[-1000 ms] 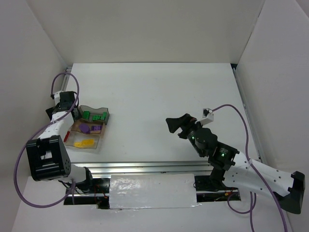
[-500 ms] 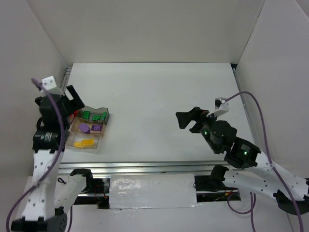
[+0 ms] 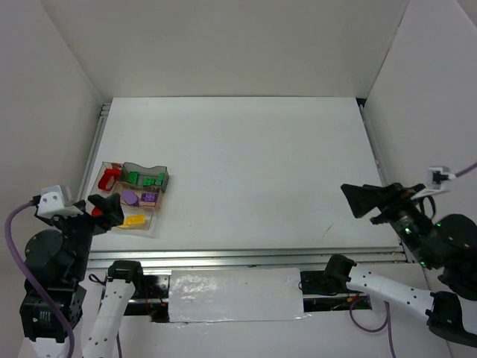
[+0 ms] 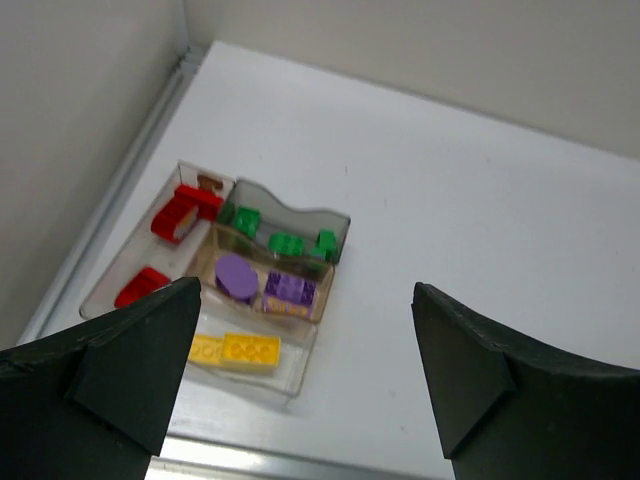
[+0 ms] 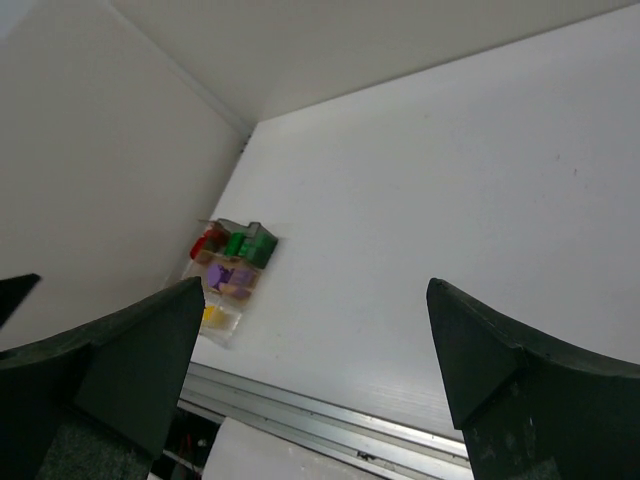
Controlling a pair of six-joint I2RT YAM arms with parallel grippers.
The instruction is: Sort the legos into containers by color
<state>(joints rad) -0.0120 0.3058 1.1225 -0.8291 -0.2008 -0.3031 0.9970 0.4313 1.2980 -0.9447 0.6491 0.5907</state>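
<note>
White desk (image 3: 246, 164) fills most of the top view, with white walls (image 3: 223, 45) on three sides. The two arms sit at its near edge, each over its own corner and well apart: the left arm (image 3: 52, 257) at the lower left, the right arm (image 3: 440, 242) at the lower right. The pose reads as a parked one that leaves the work surface free.

The left jaws stand wide open with nothing between them. In the left wrist view they frame the containers (image 4: 300, 214) from above and touch nothing. The right jaws are just as wide and just as empty, and point across the middle of the desk toward the far left corner.

The containers lie near the desk's left edge, close to the near rail. That puts them by the left arm and far from the right arm, so the left arm probably serves them. They are joined clear trays, and the back one is smoky-tinted.

The legos (image 3: 147, 179) sit inside, one colour to a compartment:
- Red pieces (image 4: 185, 210) are in the leftmost tray.
- Green bricks (image 4: 286, 243) are in the tinted back tray.
- A round purple piece (image 4: 236, 275) and a purple brick (image 4: 290, 288) sit side by side in the middle.
- Yellow bricks (image 4: 238, 348) are in the nearest tray.

No lego shows loose on the desk in any view. Judged from that, the sorting looks finished or nearly so. That would explain the open, empty jaws and both arms standing off from the trays.
</note>
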